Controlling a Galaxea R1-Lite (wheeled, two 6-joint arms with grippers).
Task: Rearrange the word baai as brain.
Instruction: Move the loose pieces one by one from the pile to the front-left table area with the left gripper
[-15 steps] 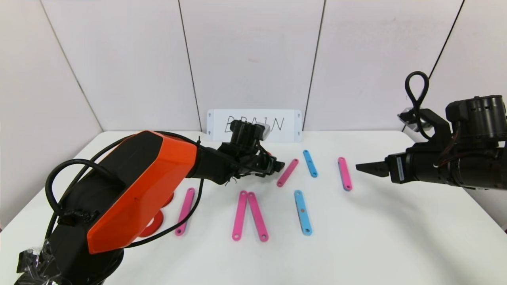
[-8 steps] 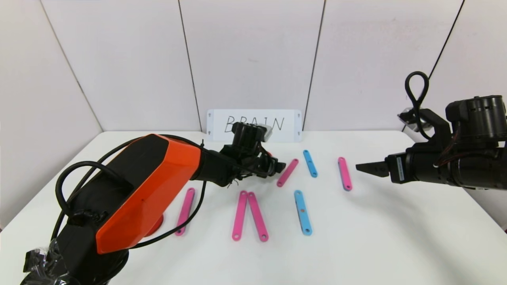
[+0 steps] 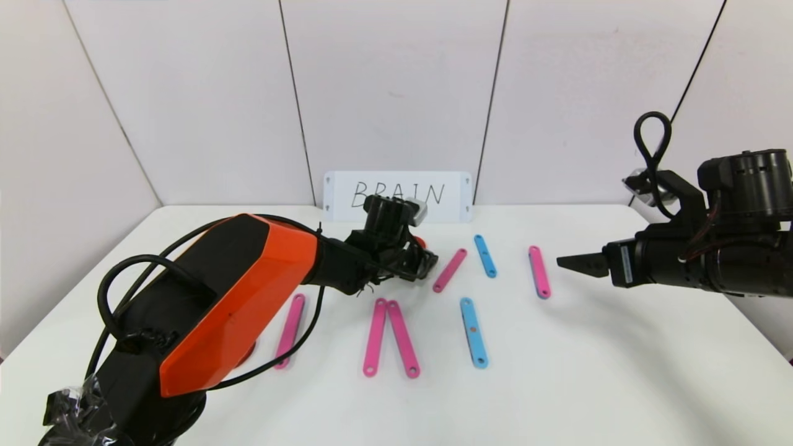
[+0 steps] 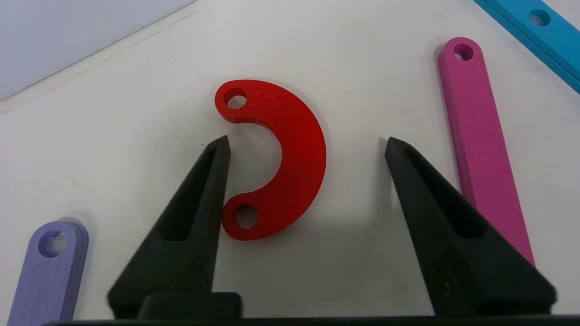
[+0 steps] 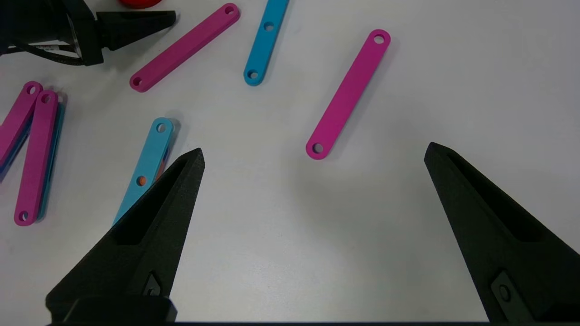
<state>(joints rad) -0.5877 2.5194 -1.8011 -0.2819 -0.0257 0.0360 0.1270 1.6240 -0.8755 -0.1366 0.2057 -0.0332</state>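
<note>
Behind, white card (image 3: 398, 196) reading "BRAIN"; left jaws apart around red curve (image 4: 281, 158).

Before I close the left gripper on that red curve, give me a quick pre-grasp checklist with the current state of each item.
1. Red curve between the left gripper fingers: ok, one finger sits inside its hollow, the other outside.
2. Jaws open enough: ok, gaps on both sides.
3. Curve flat on the table: ok.
4. Pink bar clear of the closing path: ok, outside the far finger.
5. Lilac bar clear: ok, off to the side.
6. Right gripper out of the way: ok, open, hovering beyond the rightmost pink bar.
</note>
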